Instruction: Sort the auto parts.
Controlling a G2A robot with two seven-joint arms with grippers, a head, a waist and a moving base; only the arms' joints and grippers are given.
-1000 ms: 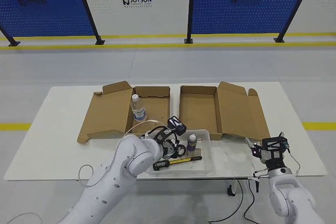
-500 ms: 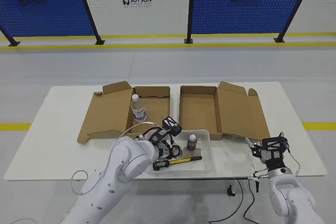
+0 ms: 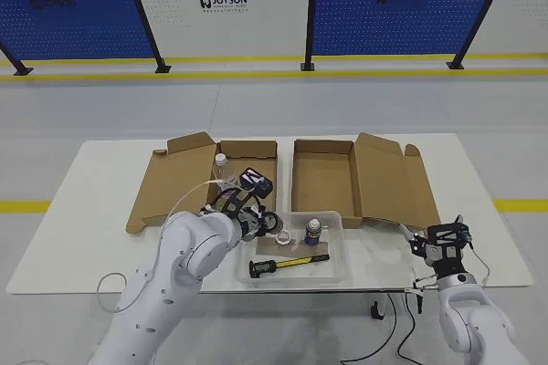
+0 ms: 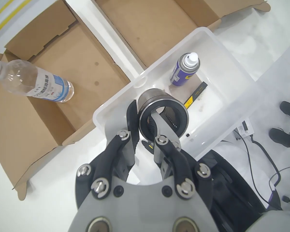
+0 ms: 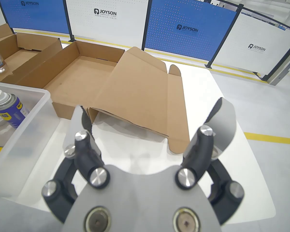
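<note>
1. My left hand [image 4: 143, 117] gripped a steel bearing [image 4: 163, 112], one finger inside its bore and one outside. It hung above the clear bin [image 4: 232, 68], at the corner nearest the cardboard box [image 4: 70, 49] with the bottle [image 4: 36, 83].
2. My right hand [image 5: 151, 109] sat open beside the bin, over the worktop [image 5: 198, 97].
3. I judged the squeeze should be firm, the bearing carried level over the bin's rim, then lowered fully into a box before release.
4. The bearing hid part of the yellow-and-black tool [image 4: 195, 92] in the bin. I could not tell which box suited the bearing.
</note>
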